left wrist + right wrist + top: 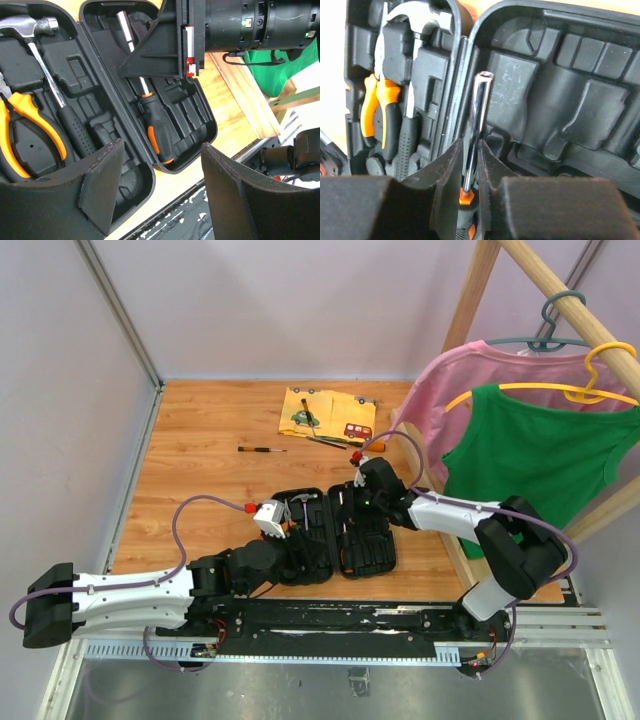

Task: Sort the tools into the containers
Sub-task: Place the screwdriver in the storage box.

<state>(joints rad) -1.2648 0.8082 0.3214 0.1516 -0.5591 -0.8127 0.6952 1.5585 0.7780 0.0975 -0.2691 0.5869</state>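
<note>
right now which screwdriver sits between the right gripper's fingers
The orange-and-black-handled screwdriver with the chrome shaft, lying in the black case; the right gripper straddles its shaft. The thin dark screwdriver lies on the table, a third screwdriver on the yellow cloth.

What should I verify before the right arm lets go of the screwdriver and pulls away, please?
1. Screwdriver lies in the case's right half: ok; fully seated: cannot tell.
2. Right gripper free of the shaft: not ok, jaws hug it.
3. Left gripper open, empty: ok.
4. Hammer and pliers slotted in the left half: ok.
5. All tools in: not ok; thin screwdriver on the table, another tool on the yellow cloth.
</note>
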